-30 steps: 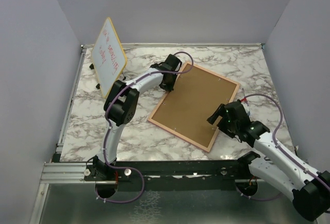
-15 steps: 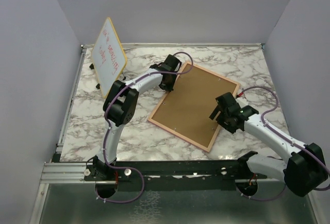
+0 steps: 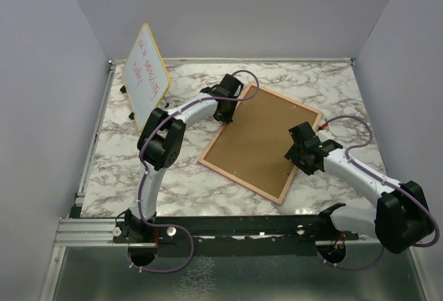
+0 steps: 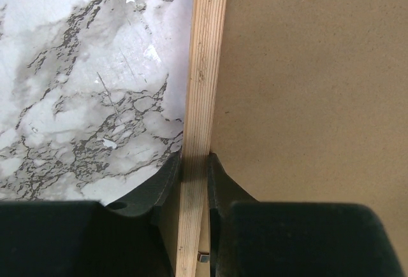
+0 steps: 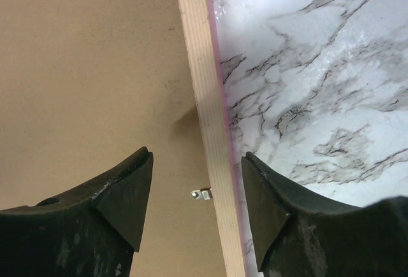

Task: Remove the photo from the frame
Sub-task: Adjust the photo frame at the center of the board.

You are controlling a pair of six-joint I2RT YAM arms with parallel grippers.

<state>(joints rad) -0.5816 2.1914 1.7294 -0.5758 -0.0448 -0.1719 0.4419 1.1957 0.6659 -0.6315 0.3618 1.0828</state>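
The frame (image 3: 261, 142) lies face down on the marble table, its brown fibreboard back up and its pink border showing around the edge. The photo is hidden beneath the back. My left gripper (image 3: 225, 111) is shut on the frame's left rail (image 4: 203, 86), one finger on each side of the wood (image 4: 194, 165). My right gripper (image 3: 296, 154) hangs open over the right rail (image 5: 205, 99). Its fingers straddle the rail without touching it (image 5: 196, 156). A small metal clip (image 5: 202, 194) sits on the back between them.
A yellow-edged whiteboard (image 3: 147, 73) with red writing stands tilted at the back left. Grey walls enclose the table on three sides. Bare marble (image 3: 180, 176) shows to the left of and in front of the frame, and more (image 5: 319, 86) lies to the right of the rail.
My right arm has swung forward and in over the frame's right rail, and its jaws have narrowed. The left gripper and the frame have stayed put.
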